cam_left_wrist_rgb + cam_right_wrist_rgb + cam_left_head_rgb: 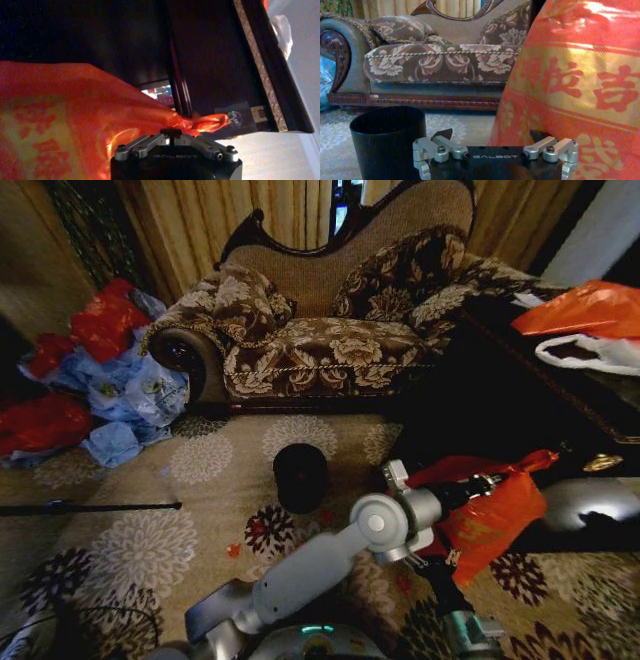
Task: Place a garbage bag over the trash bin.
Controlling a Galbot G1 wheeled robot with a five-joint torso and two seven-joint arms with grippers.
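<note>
The garbage bag [492, 525], glossy red-orange with printed characters, hangs above the carpet to the right of the trash bin [300, 477]. The bin is small, black and upright in front of the sofa. My left gripper [490, 480] reaches across from the lower left and is shut on the bag's bunched top edge [200, 122]. My right gripper [490, 137] is low beside the bag [580, 82], open with nothing between its fingers, and the bin [387, 138] stands close on its other side.
A patterned sofa [330, 330] stands behind the bin. Red and blue bags [100, 380] are heaped at the left. A dark table [540, 390] on the right carries a bulging orange bag [590, 308] and a white bag [590, 355]. A thin rod [90, 506] lies on the floral carpet.
</note>
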